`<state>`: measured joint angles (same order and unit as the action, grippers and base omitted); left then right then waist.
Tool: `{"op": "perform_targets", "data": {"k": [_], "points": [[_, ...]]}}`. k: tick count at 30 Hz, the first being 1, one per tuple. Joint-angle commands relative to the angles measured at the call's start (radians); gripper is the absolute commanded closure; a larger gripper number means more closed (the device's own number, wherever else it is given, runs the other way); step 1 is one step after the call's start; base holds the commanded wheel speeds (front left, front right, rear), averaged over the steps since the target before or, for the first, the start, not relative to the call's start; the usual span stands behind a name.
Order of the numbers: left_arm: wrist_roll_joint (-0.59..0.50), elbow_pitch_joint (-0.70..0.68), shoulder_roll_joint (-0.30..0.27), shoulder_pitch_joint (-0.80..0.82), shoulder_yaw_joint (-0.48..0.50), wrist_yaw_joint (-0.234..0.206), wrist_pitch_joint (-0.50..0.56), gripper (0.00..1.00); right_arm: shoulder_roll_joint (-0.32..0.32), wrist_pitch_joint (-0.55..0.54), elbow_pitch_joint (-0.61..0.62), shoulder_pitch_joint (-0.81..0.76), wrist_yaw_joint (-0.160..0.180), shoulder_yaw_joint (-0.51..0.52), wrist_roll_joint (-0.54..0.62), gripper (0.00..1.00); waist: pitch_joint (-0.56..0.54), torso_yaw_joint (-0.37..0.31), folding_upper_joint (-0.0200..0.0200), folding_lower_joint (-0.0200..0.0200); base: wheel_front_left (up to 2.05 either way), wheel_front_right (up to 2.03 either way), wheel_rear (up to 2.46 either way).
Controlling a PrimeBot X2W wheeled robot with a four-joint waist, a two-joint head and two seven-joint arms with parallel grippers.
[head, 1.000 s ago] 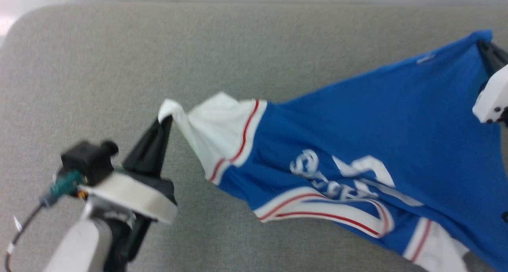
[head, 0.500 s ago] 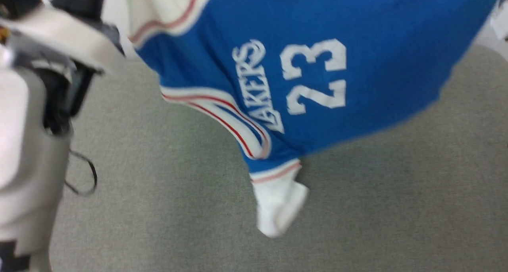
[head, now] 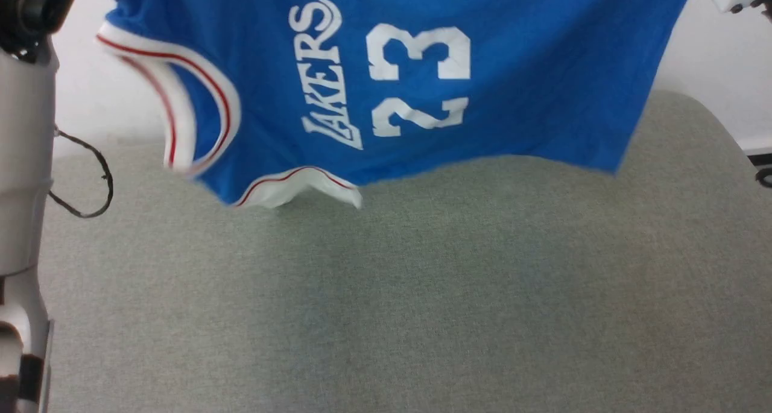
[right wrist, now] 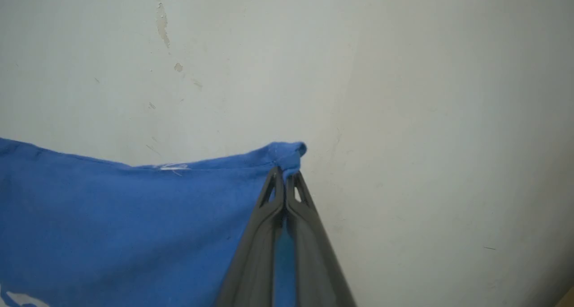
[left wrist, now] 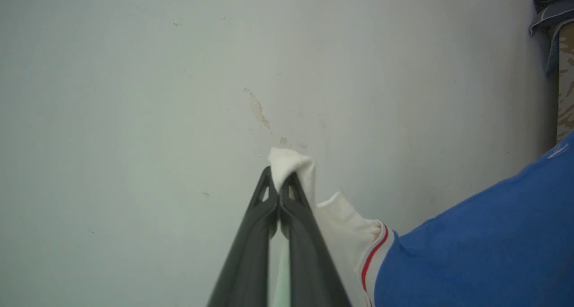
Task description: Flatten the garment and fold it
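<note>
One garment [head: 512, 69], grey surface [head: 386, 310], pale wall [left wrist: 134, 96]

blue garment [head: 512, 69] with white lettering, grey-green surface [head: 392, 292]

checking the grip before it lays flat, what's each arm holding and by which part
The shirt, by both: left fingers pinch the white sleeve tip, right fingers pinch a blue bottom corner.
</note>
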<state>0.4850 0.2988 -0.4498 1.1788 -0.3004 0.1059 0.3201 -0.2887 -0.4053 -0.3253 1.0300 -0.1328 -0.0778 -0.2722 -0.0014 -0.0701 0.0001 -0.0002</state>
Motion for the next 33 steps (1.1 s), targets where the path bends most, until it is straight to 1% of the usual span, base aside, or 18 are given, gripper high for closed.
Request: {"op": "perform_targets", "data": {"k": [1, 2, 4, 8, 9, 12, 16, 19, 21, 28, 33], "points": [[0.006, 0.008, -0.003, 0.015, -0.007, 0.006, 0.013, 1.00, -0.002, -0.007, -0.004, 0.015, 0.002, -0.007, -0.004, 1.00, 0.011, -0.006, -0.0001, 0.0002, 0.00, 0.00, 0.00], [0.008, 0.014, -0.014, 0.033, -0.027, 0.010, 0.050, 1.00, -0.008, -0.028, -0.006, 0.027, 0.002, -0.016, -0.006, 1.00, 0.036, -0.011, -0.0001, 0.0002, 0.00, 0.00, 0.00], [0.004, 0.013, -0.029, 0.056, -0.039, 0.013, 0.077, 1.00, -0.010, -0.053, -0.010, 0.049, 0.002, -0.021, -0.008, 1.00, 0.081, -0.020, -0.0001, 0.0002, 0.00, 0.00, 0.00], [-0.014, 0.018, -0.034, 0.125, -0.039, 0.004, 0.082, 1.00, 0.003, -0.093, -0.036, 0.120, 0.002, -0.004, 0.004, 1.00, 0.197, -0.037, -0.0001, 0.0002, 0.00, 0.00, 0.00], [-0.014, 0.018, -0.034, 0.125, -0.039, 0.004, 0.082, 1.00, 0.003, -0.093, -0.036, 0.120, 0.002, -0.004, 0.004, 1.00, 0.197, -0.037, -0.0001, 0.0002, 0.00, 0.00, 0.00], [-0.042, 0.029, -0.024, 0.201, -0.042, -0.010, 0.060, 1.00, 0.020, -0.096, -0.061, 0.194, 0.002, 0.002, 0.036, 1.00, 0.297, -0.048, -0.0001, 0.0002, 0.00, 0.00, 0.00], [-0.104, 0.041, -0.016, 0.326, -0.045, -0.034, -0.015, 1.00, 0.053, -0.061, -0.112, 0.314, 0.002, 0.013, 0.089, 1.00, 0.423, -0.066, -0.0001, 0.0002, 0.00, 0.00, 0.00], [-0.146, 0.069, -0.007, 0.410, -0.047, -0.048, -0.092, 1.00, 0.078, -0.014, -0.164, 0.398, 0.002, 0.020, 0.132, 1.00, 0.487, -0.073, -0.0001, 0.0002, 0.00, 0.00, 0.00], [-0.164, 0.093, 0.001, 0.457, -0.053, -0.048, -0.134, 1.00, 0.086, 0.016, -0.197, 0.448, 0.002, 0.019, 0.162, 1.00, 0.523, -0.071, -0.0001, 0.0002, 0.00, 0.00, 0.00], [-0.182, 0.162, 0.019, 0.582, -0.084, -0.011, -0.256, 1.00, 0.090, 0.107, -0.292, 0.567, 0.002, 0.050, 0.229, 1.00, 0.637, -0.046, -0.0001, 0.0002, 0.00, 0.00, 0.00], [-0.182, 0.198, 0.023, 0.600, -0.112, 0.006, -0.347, 1.00, 0.079, 0.168, -0.340, 0.574, 0.002, 0.026, 0.250, 1.00, 0.712, -0.021, -0.0001, 0.0002, 0.00, 0.00, 0.00]]}}
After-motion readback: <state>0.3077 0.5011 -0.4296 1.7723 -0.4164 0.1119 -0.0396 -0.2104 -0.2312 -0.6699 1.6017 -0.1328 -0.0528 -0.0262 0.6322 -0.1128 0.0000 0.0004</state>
